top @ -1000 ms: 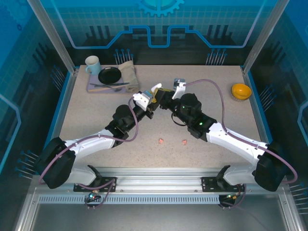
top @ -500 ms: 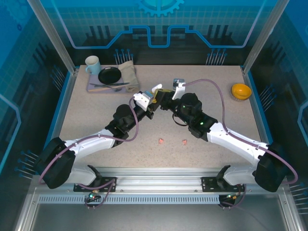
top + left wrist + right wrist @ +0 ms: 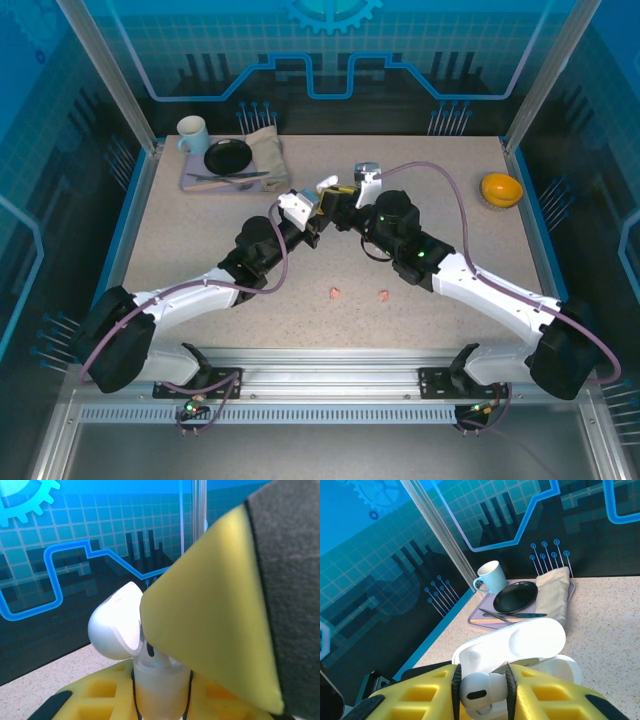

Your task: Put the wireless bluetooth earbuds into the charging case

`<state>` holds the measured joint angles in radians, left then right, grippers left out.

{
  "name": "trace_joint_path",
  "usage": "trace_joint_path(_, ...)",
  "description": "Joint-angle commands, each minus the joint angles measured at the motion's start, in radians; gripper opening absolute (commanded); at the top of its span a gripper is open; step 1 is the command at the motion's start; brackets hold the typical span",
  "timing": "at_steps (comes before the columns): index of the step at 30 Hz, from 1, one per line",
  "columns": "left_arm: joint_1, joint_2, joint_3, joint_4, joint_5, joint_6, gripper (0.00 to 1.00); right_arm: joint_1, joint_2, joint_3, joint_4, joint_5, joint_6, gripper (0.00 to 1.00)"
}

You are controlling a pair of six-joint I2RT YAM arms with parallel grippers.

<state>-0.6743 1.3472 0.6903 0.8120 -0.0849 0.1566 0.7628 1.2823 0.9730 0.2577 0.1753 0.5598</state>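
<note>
Behind earbud (image 3: 477,692) and case (image 3: 520,642): mug (image 3: 492,577), plate (image 3: 515,596), napkin (image 3: 552,592).

At the middle of the table (image 3: 190,250) the left gripper (image 3: 316,200) and right gripper (image 3: 352,190) are met tip to tip. The charging case (image 3: 520,642) is held in the left, one earbud (image 3: 481,690) in the right, just before it. Two small pinkish bits (image 3: 335,293) are laid side by side nearer the front edge. A tray (image 3: 200,184) bearing a mug (image 3: 192,135), plate (image 3: 227,156) and cloth (image 3: 266,150) is set far left, a bowl (image 3: 500,188) far right
</note>
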Motion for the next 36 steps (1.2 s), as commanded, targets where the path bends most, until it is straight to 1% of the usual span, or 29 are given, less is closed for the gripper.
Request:
trace_joint_path(1, -0.004, -0.043, 0.056, 0.092, 0.016, -0.012, 0.0, -0.011, 0.014, 0.015, -0.09, -0.009, -0.006, 0.33)
trace_joint_path(7, -0.005, -0.041, 0.057, 0.091, 0.019, -0.017, 0.0, -0.018, 0.016, 0.033, -0.098, -0.001, -0.001, 0.34)
trace_joint_path(12, -0.004, -0.039, 0.056, 0.089, 0.023, -0.022, 0.0, -0.031, 0.018, 0.047, -0.1, -0.002, 0.021, 0.36)
trace_joint_path(20, -0.005, -0.04, 0.053, 0.081, 0.026, -0.026, 0.0, -0.059, 0.031, 0.077, -0.109, -0.032, 0.064, 0.44)
trace_joint_path(27, -0.005, -0.039, 0.05, 0.079, 0.025, -0.026, 0.0, -0.066, 0.04, 0.096, -0.102, -0.055, 0.087, 0.47)
trace_joint_path(31, -0.004, -0.041, 0.048, 0.076, 0.025, -0.026, 0.0, -0.079, 0.03, 0.094, -0.079, -0.078, 0.129, 0.58)
trace_joint_path(35, -0.005, -0.049, 0.04, 0.066, 0.029, -0.026, 0.0, -0.102, -0.01, 0.096, -0.085, -0.092, 0.17, 0.67)
trace_joint_path(36, -0.005, -0.054, 0.037, 0.064, 0.031, -0.025, 0.0, -0.11, -0.028, 0.096, -0.09, -0.099, 0.176, 0.68)
